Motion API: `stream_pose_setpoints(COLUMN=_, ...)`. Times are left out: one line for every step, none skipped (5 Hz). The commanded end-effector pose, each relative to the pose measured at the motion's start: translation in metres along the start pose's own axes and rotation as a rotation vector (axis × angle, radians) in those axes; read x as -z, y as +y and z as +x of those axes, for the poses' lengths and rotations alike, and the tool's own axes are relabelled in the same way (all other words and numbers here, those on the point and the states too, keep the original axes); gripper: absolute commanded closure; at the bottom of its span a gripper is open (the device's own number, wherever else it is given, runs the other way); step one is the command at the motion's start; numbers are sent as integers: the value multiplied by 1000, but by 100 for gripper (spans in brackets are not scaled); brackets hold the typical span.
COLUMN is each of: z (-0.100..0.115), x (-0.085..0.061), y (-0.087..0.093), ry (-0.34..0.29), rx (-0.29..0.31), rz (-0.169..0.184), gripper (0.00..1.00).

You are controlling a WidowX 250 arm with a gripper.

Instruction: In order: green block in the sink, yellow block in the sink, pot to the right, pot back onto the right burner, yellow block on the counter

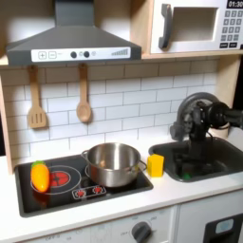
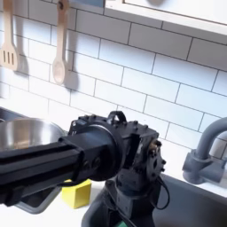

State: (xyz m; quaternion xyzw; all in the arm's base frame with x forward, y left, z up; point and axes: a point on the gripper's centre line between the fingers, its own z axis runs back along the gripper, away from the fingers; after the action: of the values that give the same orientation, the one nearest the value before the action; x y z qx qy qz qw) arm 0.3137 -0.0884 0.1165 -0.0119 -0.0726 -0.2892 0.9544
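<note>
arm [image 2: 106,160] fills the near part of the second exterior view, reaching down into the sink [image 2: 191,208]; the gripper itself is below the frame edge there, and in the first exterior view it is lost in the dark arm mass [image 1: 195,128] over the sink [image 1: 223,161], so cannot tell if it is released or clenched. green block not spotted on the counter (possibly down in the basin, under the arm, can't confirm).

yellow block [image 2: 78,193] sits on the counter just beside the pot [image 2: 27,142], at the cooktop's corner nearest the sink; in the first exterior view the yellow block [image 1: 155,165] nearly touches the pot [image 1: 112,163].

risks, judged: arm coming up out of the basin could clip the faucet [image 2: 208,151] or the basin rim. going for the yellow block next, the fingers have little room on the pot side, so they could nudge the pot off the burner or knock the block away. small cube on smooth surface, likely to slide if pinched off-centre.

surface: cream counter [image 1: 142,204], black cooktop [image 1: 66,185] with red burner rings, orange oval toy [image 1: 39,177] on the burner at the first exterior view's left. behind: white tile wall, wooden spatula [image 1: 36,100] and spoon [image 1: 84,95] hanging, range hood [image 1: 71,38], microwave [image 1: 195,27] up top.
</note>
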Motion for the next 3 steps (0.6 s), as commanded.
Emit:
stream_pose_setpoints(z=1, x=9, y=-3, ry=16, rx=-30, rz=-7, gripper=0)
stream_pose_setpoints(z=1, x=15, y=-6, ry=23, rx=-23, rz=-5, gripper=0)
stream_pose_setpoints(z=2, x=18, y=-3, ry=23, rx=-39, rz=-5, gripper=0)
